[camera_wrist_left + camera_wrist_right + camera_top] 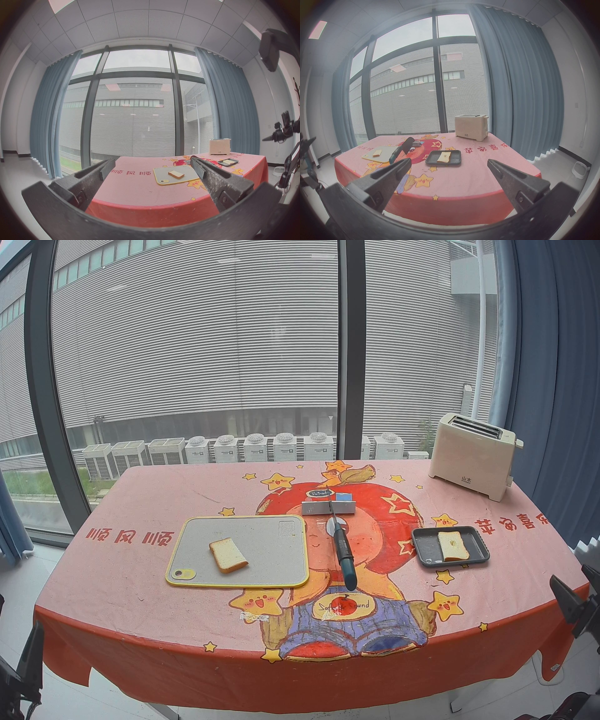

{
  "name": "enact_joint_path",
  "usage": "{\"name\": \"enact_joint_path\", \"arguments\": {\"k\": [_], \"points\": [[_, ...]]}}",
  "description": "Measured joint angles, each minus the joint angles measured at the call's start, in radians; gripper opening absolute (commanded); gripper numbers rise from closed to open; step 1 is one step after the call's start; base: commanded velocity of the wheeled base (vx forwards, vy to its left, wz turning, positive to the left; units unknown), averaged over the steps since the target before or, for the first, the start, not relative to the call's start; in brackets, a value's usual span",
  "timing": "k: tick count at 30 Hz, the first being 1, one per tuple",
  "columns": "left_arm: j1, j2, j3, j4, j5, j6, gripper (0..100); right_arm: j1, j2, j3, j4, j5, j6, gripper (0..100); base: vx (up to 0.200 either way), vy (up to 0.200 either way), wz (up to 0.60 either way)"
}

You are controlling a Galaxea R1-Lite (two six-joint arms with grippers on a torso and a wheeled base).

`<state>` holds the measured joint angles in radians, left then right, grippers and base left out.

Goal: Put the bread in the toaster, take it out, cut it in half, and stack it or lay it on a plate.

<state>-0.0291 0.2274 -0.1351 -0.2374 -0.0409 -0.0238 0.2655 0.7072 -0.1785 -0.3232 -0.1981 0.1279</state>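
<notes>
bread (228,554) on cutting board (269,546) | well apart from left gripper (152,162)

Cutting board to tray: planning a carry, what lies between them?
Head view: a blue-handled knife lies between cutting board and tray, tip on a grey rest.

On the table (156,609), near its middle: the knife (340,540), blade tip at a small rack (328,507) behind. Left of the knife: cutting board (269,552) bearing one bread slice (228,554). Right of the knife: tray (425,549) holding a second slice (452,545). Farther right and behind: toaster (473,455).
</notes>
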Motion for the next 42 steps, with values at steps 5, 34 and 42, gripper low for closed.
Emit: {"name": "enact_joint_path", "arguments": {"k": [5, 34, 42], "points": [[-0.018, 0.215, -0.076, -0.035, -0.01, -0.007, 100, 0.001, -0.107, 0.059, 0.038, 0.012, -0.01, 100, 0.0, 0.0, 0.0], [-0.17, 1.576, -0.798, -0.113, 0.076, -0.169, 100, -0.084, -0.566, 0.16, 0.279, 0.113, -0.091, 100, 0.0, 0.0, 0.0], [-0.204, 1.696, -0.812, -0.108, 0.116, -0.179, 100, -0.095, -0.606, 0.161, 0.287, 0.126, -0.086, 100, 0.0, 0.0, 0.0]]}}
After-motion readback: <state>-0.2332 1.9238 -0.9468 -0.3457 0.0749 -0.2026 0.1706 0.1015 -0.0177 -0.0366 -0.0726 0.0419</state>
